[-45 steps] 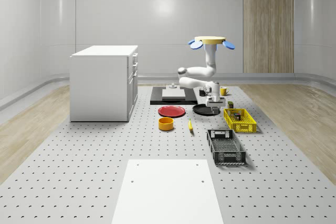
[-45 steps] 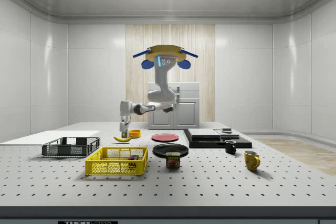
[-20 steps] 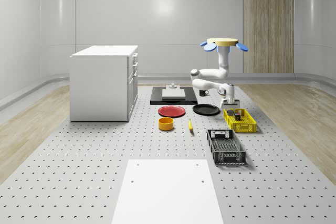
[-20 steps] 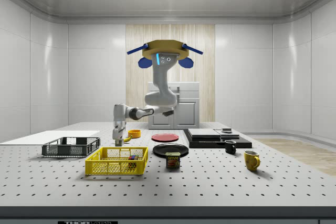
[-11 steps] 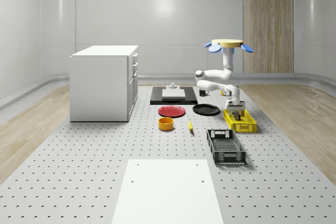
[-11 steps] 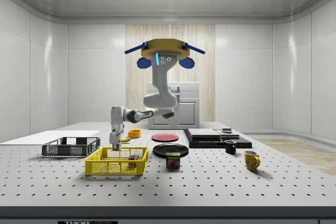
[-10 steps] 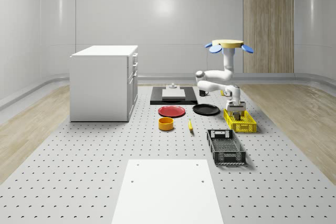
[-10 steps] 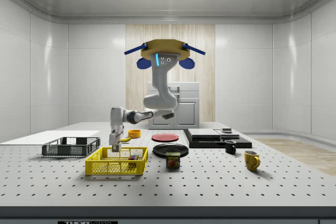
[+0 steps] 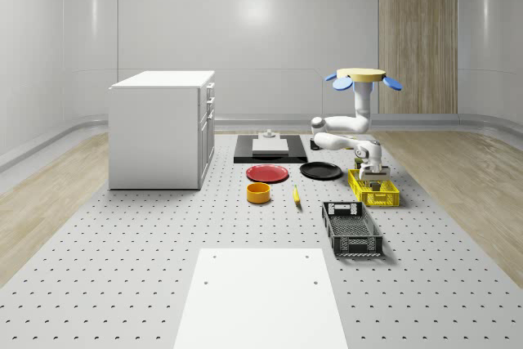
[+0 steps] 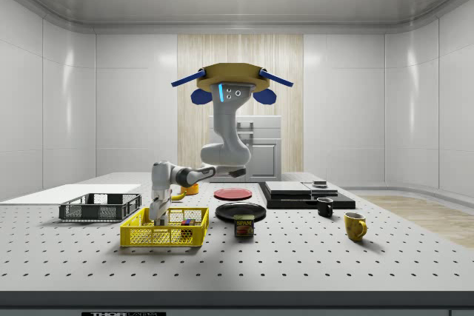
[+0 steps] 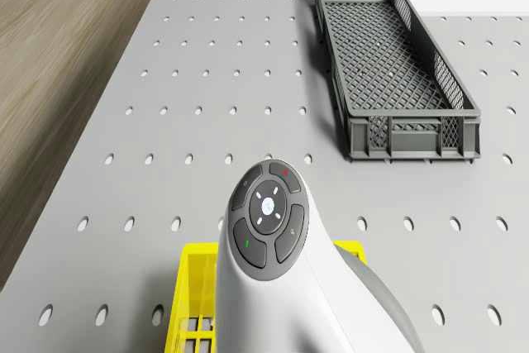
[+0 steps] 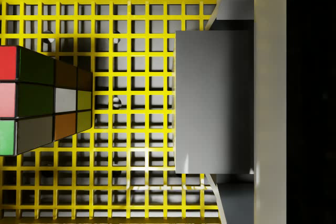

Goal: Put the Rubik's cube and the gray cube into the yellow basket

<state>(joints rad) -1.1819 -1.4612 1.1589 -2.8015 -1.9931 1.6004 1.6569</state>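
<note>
Whole-scene view: the drone (image 9: 363, 76) hovers above the far right part of the desk (image 9: 163, 267), behind the yellow basket (image 9: 373, 188). Its arm bends down and forward, and the end effector (image 9: 372, 174) is lowered into the basket's near half. A dark gray crate (image 9: 351, 228) lies just nearer than the basket. A red plate (image 9: 267, 173), a black plate (image 9: 320, 171) and an orange bowl (image 9: 258, 193) lie to the left.

Side view: the drone (image 10: 232, 79) hovers well above the desk (image 10: 296, 257). The end effector (image 10: 157, 217) reaches inside the yellow basket (image 10: 164, 235) at its left end. A can (image 10: 244, 226) stands just right of the basket; a yellow mug (image 10: 355, 226) stands farther right.

Drone view: the arm's wrist housing sits over the yellow basket (image 11: 195, 295), with the dark gray crate (image 11: 390, 64) well beyond it.

Wrist view: the gray cube (image 12: 212, 102) is gripped between the end effector's fingers (image 12: 231, 3), over the yellow basket's mesh floor (image 12: 131, 182). The Rubik's cube (image 12: 42, 100) rests on that floor, apart from the gray cube.
</note>
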